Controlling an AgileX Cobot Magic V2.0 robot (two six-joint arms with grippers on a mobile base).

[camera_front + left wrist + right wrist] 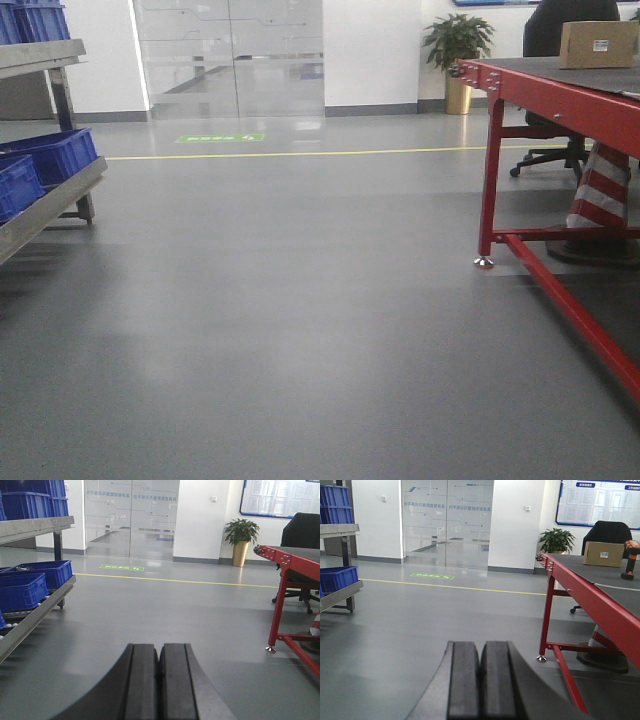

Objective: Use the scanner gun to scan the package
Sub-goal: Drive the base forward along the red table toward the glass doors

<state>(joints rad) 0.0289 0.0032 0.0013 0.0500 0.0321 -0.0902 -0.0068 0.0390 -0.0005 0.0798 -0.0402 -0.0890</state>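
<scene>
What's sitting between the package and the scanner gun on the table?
Nothing. In the right wrist view, only bare tabletop separates the package from the scanner gun.

The exterior front-facing view sits low above the floor and faces the glass doors [230, 55], with the red-framed worktop [545, 90] close on its right. The left wrist view faces the same way over the left end effector [160, 680], further left of the worktop. The right wrist view looks over the right end effector [481, 680] from close beside the worktop, high enough to see its top. All three views share the worktop frame and the doors.
</scene>
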